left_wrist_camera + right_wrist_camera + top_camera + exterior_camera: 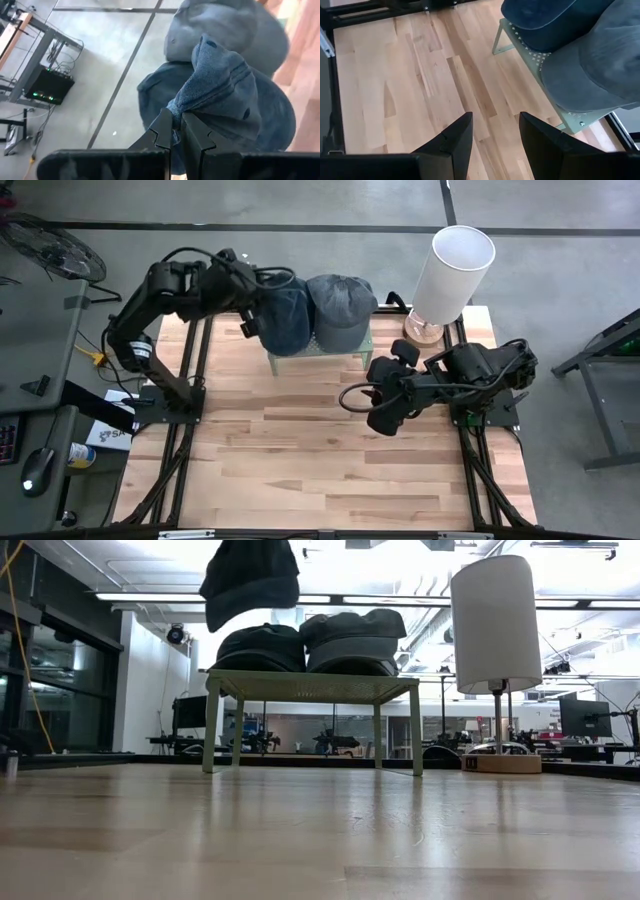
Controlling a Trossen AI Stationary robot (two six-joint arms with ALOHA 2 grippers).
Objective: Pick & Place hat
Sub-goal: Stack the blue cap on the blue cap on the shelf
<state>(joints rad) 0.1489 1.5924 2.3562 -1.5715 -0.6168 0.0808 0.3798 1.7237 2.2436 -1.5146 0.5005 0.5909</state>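
- Hat [225,95] of dark blue cloth, pinched at a fold by left tool [175,131], pressed together on it.
- Hanging up in the air over the left end of the small green stand [310,687], limp and droopy in the low view, so probably soft and light.
- Likely floppy when let go, so could land crooked or slide off the pile.
- Cloth looks rough, not slippery; a bunched fold of the crown seems a good spot to grab, as done now.
- Nothing breakable about it, by the look of it.
- Two more hats resting on the stand: dark hat [262,647] on the left, right under the lifted one, and grey hat [352,640] touching it on the right.
- Right tool [378,392] spread apart, holding nothing, hovering high over the bench [300,460] just in front of the stand's right end.
- White lamp [450,275] standing at the far right corner, near the stand; easy to bump.
- Bench made of pale wood planks, flat and smooth, bare in the front part.
- Room behind big and bright, with ceiling lights, desks and screens far off.
- Grey floor around the bench, with a fan [50,245] at the far left.
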